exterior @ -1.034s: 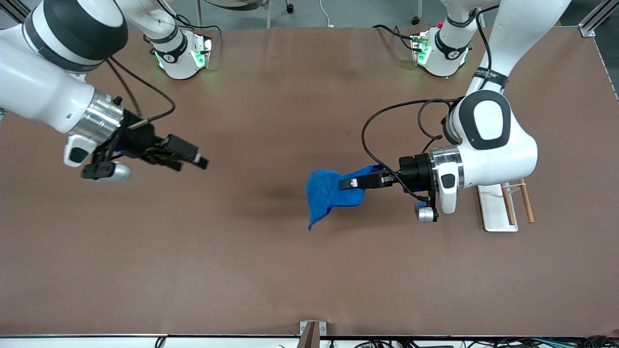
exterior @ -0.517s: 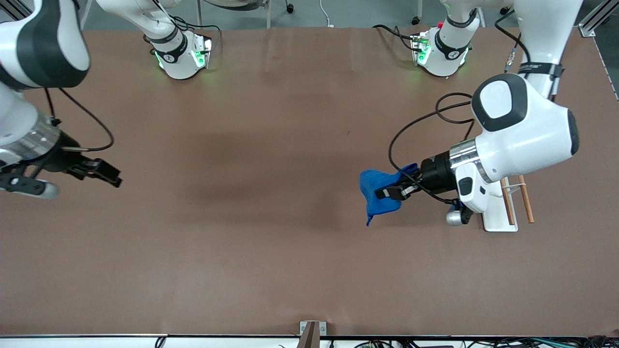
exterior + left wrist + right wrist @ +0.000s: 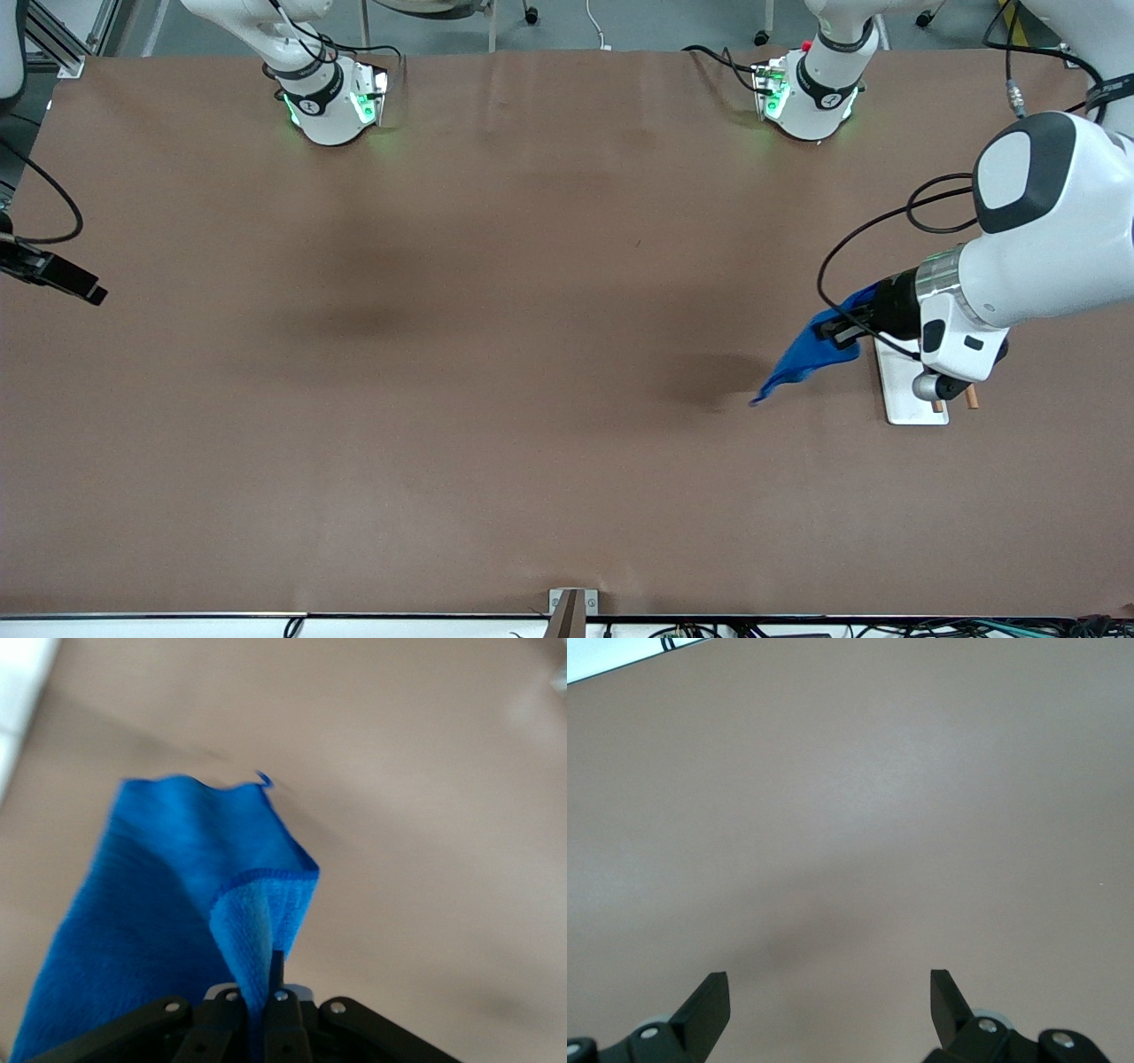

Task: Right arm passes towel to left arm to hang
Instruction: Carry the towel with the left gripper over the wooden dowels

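Observation:
The blue towel hangs in the air from my left gripper, which is shut on one pinched edge. It droops over the table just beside the white tray, whose wooden rods are mostly hidden under the left wrist. In the left wrist view the towel folds down from the closed left gripper. My right gripper sits at the table's edge at the right arm's end, open and empty. In the right wrist view the right gripper shows only bare table between its fingers.
The brown table spreads wide between the two arms. Both arm bases stand along the edge farthest from the front camera. A small bracket sits at the nearest edge.
The left arm has carried the towel from mid-table toward its own end, up to the tray. The right arm has drawn back toward its end until mostly out of the front view.

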Action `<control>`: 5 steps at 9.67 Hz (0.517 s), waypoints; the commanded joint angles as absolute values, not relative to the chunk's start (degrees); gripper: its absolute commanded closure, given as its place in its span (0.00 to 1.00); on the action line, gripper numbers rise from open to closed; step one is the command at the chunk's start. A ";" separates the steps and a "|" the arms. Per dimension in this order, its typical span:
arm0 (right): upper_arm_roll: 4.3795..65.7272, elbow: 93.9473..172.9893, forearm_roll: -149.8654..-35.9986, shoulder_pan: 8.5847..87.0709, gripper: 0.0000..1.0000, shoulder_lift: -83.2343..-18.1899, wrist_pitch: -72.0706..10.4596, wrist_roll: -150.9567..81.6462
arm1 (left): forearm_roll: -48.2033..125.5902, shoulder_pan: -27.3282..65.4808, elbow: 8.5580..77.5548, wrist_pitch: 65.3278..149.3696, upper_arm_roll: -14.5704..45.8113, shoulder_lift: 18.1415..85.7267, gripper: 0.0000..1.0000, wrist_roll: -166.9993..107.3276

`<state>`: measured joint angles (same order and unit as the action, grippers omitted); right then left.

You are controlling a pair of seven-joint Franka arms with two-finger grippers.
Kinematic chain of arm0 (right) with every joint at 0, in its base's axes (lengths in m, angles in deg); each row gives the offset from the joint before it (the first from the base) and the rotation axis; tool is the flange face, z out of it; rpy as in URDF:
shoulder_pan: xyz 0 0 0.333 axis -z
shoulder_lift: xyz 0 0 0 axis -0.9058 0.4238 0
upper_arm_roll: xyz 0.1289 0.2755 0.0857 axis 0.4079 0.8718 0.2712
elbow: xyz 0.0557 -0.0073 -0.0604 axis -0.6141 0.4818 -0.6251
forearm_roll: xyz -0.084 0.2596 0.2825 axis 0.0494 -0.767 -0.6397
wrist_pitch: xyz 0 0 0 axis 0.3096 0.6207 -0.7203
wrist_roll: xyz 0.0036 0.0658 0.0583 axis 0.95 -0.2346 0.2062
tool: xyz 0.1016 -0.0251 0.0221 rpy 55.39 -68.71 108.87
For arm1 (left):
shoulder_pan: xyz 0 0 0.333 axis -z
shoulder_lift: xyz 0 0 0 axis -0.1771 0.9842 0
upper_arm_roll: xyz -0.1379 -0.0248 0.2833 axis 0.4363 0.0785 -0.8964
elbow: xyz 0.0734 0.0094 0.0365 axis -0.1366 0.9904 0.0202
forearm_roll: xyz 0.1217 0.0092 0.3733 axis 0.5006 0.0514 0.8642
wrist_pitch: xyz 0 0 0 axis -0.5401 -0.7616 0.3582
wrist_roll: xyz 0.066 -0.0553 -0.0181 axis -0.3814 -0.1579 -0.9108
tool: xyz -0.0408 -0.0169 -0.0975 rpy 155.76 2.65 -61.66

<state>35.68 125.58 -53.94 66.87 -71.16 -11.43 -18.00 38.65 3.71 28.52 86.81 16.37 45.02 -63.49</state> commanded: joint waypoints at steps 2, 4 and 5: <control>36.29 125.76 -53.36 68.61 0.00 -72.33 -10.19 -22.91 | 45.84 -1.47 33.50 82.73 16.37 45.47 0.99 -64.16; 36.11 125.76 -55.72 70.37 0.00 -72.24 -10.81 -26.80 | 45.84 -4.99 35.10 82.30 16.37 46.35 0.99 -67.31; 36.11 125.68 -55.91 70.38 0.00 -72.24 -10.90 -29.16 | 46.01 -6.66 35.62 82.56 16.28 47.05 0.99 -67.24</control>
